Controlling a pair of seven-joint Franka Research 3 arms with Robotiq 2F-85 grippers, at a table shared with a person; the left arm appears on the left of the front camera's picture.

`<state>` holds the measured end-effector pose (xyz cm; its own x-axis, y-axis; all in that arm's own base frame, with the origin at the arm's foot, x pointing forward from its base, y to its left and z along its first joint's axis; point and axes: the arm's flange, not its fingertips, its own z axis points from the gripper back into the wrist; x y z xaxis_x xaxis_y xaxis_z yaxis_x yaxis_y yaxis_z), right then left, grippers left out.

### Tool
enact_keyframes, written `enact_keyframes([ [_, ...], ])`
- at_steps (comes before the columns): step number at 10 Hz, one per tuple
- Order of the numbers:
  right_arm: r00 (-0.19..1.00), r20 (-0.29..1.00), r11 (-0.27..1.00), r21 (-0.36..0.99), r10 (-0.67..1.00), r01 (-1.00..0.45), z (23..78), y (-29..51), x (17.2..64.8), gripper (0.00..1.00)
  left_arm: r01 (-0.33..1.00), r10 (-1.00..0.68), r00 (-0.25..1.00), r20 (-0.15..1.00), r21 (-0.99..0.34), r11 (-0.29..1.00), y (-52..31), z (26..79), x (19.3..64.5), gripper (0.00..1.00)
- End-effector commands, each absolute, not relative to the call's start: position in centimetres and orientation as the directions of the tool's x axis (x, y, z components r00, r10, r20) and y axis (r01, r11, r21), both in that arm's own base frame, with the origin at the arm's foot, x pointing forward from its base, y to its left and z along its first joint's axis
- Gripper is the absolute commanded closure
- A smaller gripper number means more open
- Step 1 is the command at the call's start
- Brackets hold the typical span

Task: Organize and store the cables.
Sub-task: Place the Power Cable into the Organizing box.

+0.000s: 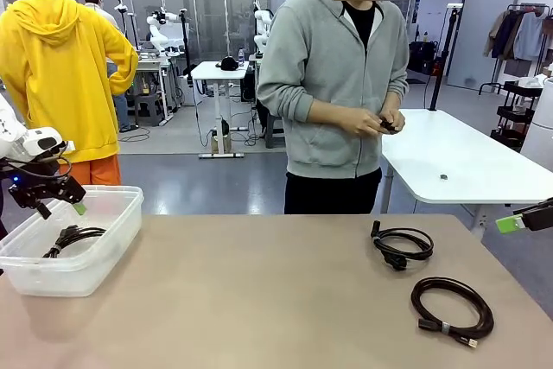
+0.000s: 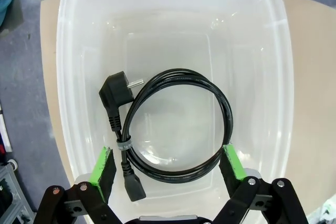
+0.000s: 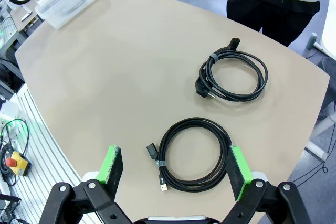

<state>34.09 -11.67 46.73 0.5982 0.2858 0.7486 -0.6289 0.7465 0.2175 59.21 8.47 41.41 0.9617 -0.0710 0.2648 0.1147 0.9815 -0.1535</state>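
The left gripper [image 2: 167, 156] is hanging wide open over a coiled cable [image 2: 176, 73] in the bin [image 2: 63, 77] — the right gripper [image 3: 174, 155], equally spread, is hovering above a tied cable [image 3: 195, 122] on the table [image 3: 105, 66], another cable [image 3: 261, 74] beyond.

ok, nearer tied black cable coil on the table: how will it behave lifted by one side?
Likely floppy and light: the black cable coil is thin cord. One small grey tie binds it, so the loops should stay bundled but sag. The plug ends beside the tie may dangle.
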Motion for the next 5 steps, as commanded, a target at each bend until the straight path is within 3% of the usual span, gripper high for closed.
enact_keyframes([
  [1, 0.581, 0.760, 0.736, 0.212, 0.290, -0.644, 46.67, -11.83, 34.16, 0.00, 0.117, -0.074, 0.962, 0.261, -0.152, 0.981, 8.84, 41.02, 59.31, 0.00],
  [5, 0.581, 0.760, 0.736, 0.212, 0.290, -0.644, 46.67, -11.83, 34.16, 0.00, 0.117, -0.074, 0.962, 0.261, -0.152, 0.981, 8.84, 41.02, 59.31, 0.00],
])
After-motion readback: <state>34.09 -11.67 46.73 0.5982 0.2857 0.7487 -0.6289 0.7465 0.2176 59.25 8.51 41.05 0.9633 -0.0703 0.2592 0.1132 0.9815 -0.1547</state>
